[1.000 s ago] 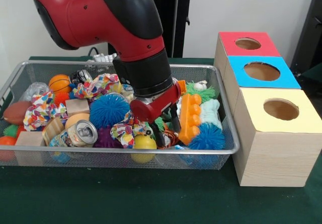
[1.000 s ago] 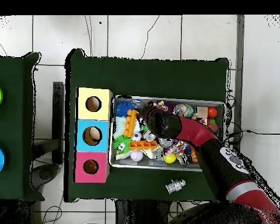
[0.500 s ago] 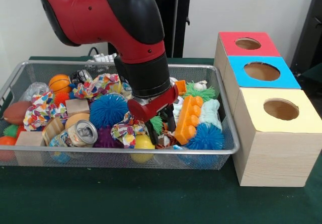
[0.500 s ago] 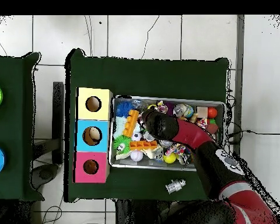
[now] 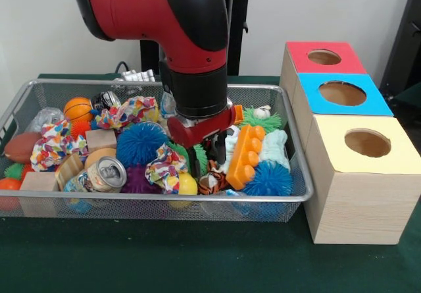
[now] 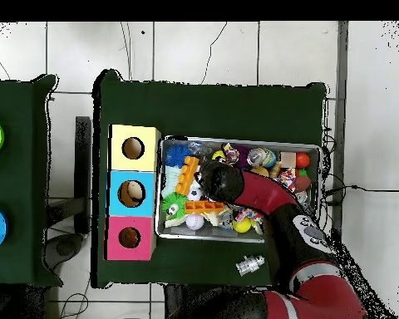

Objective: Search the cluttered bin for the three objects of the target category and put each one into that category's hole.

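The wire mesh bin [image 5: 131,197] is full of toys; it also shows in the overhead view [image 6: 236,139]. My gripper [image 5: 208,160] points straight down into the clutter, right of middle, between a green spiky toy [image 5: 197,155] and an orange plastic block [image 5: 245,156]. Its fingers [image 5: 196,164] stand apart and hold nothing. A small orange, black-striped toy animal [image 5: 209,183] lies just below the tips, next to a yellow ball [image 5: 187,184]. No yellow duckling shows. In the overhead view the arm [image 6: 236,184] hides the gripper.
Three wooden boxes with holes stand beside the bin: red [image 5: 323,57], blue [image 5: 342,93], yellow [image 5: 367,143]. Blue spiky balls [image 5: 141,143], a can [image 5: 105,173], wooden blocks [image 5: 100,139] and patterned cloth [image 5: 56,141] fill the bin. A small metal object [image 6: 250,264] lies on the table outside the bin.
The arm has swung more upright, and the gripper has shifted a little left and toward the bin's far side. The striped toy animal shows more. The fingers stay apart.
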You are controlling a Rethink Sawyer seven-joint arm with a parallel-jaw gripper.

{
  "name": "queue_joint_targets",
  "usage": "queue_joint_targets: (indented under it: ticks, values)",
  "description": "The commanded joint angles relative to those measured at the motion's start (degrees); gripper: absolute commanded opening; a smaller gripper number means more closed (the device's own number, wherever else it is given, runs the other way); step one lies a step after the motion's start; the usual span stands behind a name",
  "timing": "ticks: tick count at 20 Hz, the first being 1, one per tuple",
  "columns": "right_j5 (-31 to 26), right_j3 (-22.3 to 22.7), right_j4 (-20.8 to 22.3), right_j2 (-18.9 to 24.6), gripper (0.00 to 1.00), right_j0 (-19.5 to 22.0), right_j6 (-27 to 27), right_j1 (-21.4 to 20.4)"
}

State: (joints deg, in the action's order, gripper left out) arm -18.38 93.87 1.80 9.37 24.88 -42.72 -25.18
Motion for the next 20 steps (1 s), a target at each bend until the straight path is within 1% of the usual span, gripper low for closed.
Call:
queue_joint_targets:
  ticks: [1,2,5,7,11,13,14,16,18,20]
  values:
    - [-0.4,-0.6,-4.2,-5.5,1.0,0.2,-19.6,0.9]
    - [0.2,-0.2,-4.7,-4.9,1.0,0.7,-19.8,1.0]
    - [0.4,-0.6,-5.1,-5.0,1.0,0.6,-19.8,1.5]
    - [1.7,-0.7,-5.8,-3.6,1.0,1.3,-20.1,2.1]
    - [4.6,-0.8,-7.7,0.5,1.0,3.6,-20.8,3.7]
    - [6.6,0.0,-8.9,3.5,1.0,5.3,-21.1,4.2]
    - [7.8,0.9,-9.5,5.7,1.0,6.8,-21.1,4.4]
    - [9.0,1.8,-10.3,8.0,1.0,8.3,-21.4,4.5]
    - [10.1,2.4,-10.9,10.0,1.0,9.5,-21.6,4.9]
    - [10.6,2.8,-11.4,10.8,1.0,10.0,-22.0,5.3]
